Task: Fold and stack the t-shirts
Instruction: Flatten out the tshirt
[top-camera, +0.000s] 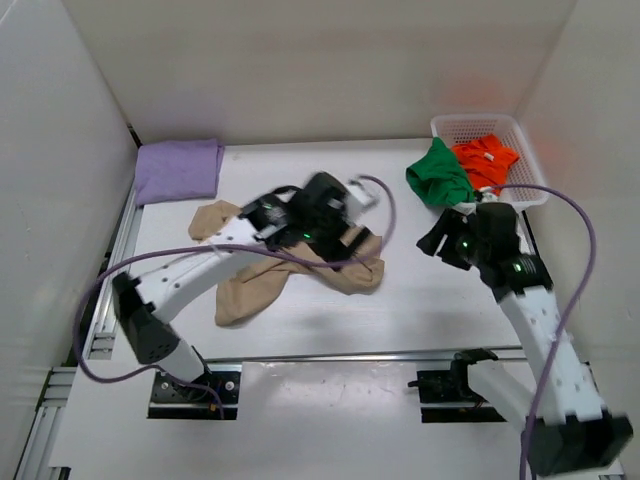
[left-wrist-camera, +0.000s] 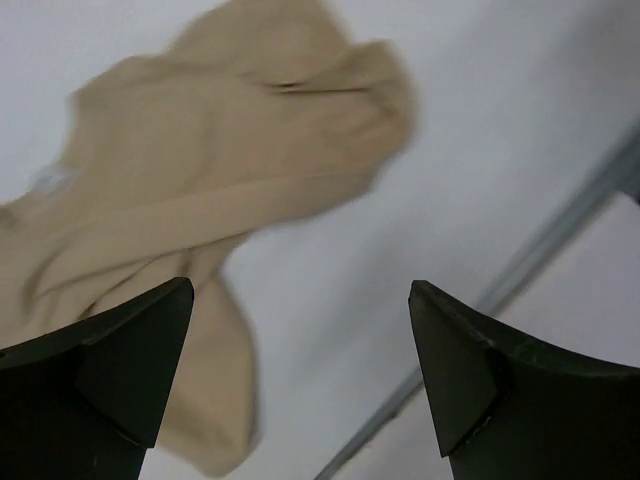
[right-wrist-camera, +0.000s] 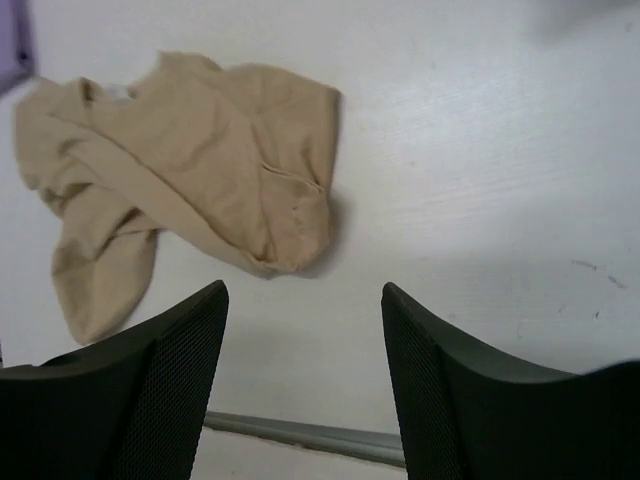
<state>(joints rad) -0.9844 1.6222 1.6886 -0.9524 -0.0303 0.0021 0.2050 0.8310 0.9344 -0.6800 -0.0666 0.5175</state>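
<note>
Tan t-shirt (top-camera: 248, 290) lies bunched; my left pincer (left-wrist-camera: 300, 300), wide open, and right pincer (right-wrist-camera: 304, 295), partly open, both empty, could pinch doubled layers.

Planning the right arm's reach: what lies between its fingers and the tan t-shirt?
Only bare white table, shown in the right wrist view, separates the right fingers from the tan t-shirt.

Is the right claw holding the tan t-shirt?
No, the right claw stands open and empty, and the tan t-shirt lies loose on the table beyond it.
</note>
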